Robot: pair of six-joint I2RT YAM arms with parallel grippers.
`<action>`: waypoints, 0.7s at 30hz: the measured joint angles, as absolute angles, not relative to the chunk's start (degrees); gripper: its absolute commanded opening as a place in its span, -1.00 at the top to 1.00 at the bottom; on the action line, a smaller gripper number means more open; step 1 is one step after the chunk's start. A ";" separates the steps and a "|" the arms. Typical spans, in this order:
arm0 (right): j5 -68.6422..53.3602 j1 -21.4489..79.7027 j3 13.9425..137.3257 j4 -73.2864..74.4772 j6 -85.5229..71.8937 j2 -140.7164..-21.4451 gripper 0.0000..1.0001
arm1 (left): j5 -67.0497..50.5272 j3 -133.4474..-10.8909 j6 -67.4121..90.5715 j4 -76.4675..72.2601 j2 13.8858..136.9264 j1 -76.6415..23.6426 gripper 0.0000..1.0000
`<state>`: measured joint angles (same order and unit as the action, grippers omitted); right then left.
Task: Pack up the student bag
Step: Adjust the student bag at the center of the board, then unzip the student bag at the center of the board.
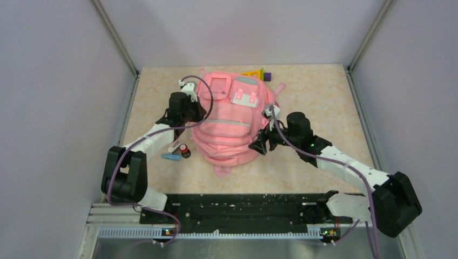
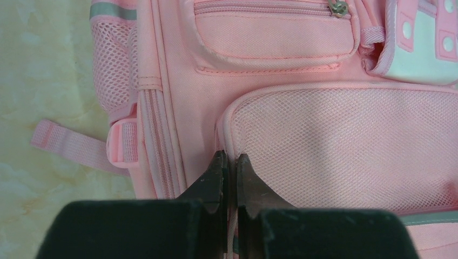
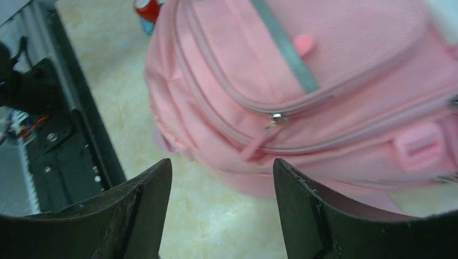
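The pink student bag (image 1: 229,121) lies flat in the middle of the table, front pockets up. My left gripper (image 1: 195,116) is at the bag's left side. In the left wrist view it (image 2: 229,162) is shut on the piped edge of the bag's mesh pocket (image 2: 345,145). My right gripper (image 1: 263,141) is at the bag's right lower side. In the right wrist view it (image 3: 222,167) is open and empty above the tabletop just off the bag (image 3: 324,81), near a metal zip pull (image 3: 275,120).
A small red-topped item (image 1: 184,150), a blue pen-like item (image 1: 170,157) and a white item (image 1: 175,144) lie left of the bag. A yellow and purple object (image 1: 256,73) sits behind the bag. A black rail (image 1: 243,208) runs along the near edge.
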<state>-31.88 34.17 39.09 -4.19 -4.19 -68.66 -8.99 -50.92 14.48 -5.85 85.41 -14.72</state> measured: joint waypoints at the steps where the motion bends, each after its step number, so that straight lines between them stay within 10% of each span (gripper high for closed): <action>1: -28.88 34.15 38.72 -3.57 -4.58 -67.07 -0.42 | -8.93 -50.92 14.52 -5.82 85.41 -14.74 1.00; 21: -10.55 36.64 42.65 -2.04 -7.64 -72.23 0.06 | -8.75 -47.55 16.45 -10.94 84.79 -14.81 1.00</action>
<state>-10.55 36.64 42.65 -2.04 -7.64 -72.23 -8.75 -47.55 16.45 -10.94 84.79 -14.81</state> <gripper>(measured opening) 0.487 0.043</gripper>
